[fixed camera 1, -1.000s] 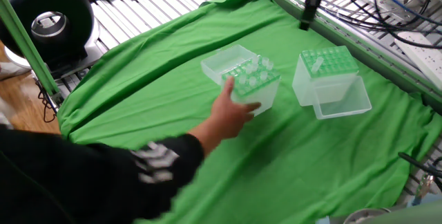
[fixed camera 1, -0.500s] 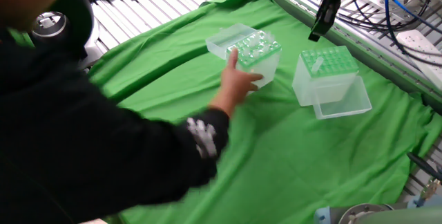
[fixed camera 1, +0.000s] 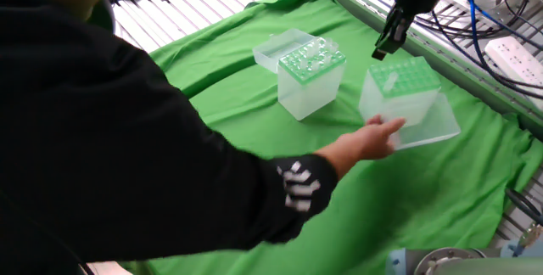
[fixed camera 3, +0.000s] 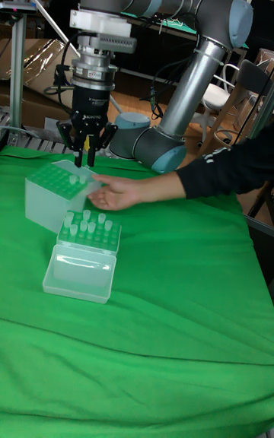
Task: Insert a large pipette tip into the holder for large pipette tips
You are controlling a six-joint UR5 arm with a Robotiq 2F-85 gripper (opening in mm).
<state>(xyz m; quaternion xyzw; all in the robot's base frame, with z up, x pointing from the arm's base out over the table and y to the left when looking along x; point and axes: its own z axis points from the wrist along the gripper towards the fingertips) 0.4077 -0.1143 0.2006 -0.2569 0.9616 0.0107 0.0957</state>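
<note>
The holder for large pipette tips (fixed camera 1: 407, 75) (fixed camera 3: 50, 177) is the translucent box with the bright green hole grid, its clear lid hanging open in front. Two whitish large pipette tips show at its top plate. My gripper (fixed camera 1: 381, 50) (fixed camera 3: 86, 158) hangs just above the holder's back edge, pointing down. Its fingers are partly open and I see nothing between them. A person's hand (fixed camera 1: 372, 137) (fixed camera 3: 120, 192) touches the holder's open lid.
A second box (fixed camera 1: 310, 64) (fixed camera 3: 90, 231) with a paler top bristling with clear tips stands beside the holder, its lid (fixed camera 3: 77, 274) open. The person's black-sleeved arm (fixed camera 1: 170, 165) fills the near left. Green cloth (fixed camera 1: 441, 190) covers the table; metal rails and cables run behind.
The person's hand pushed the tip-filled box back, then moved right onto the holder's lid. My gripper came down a little toward the holder.
</note>
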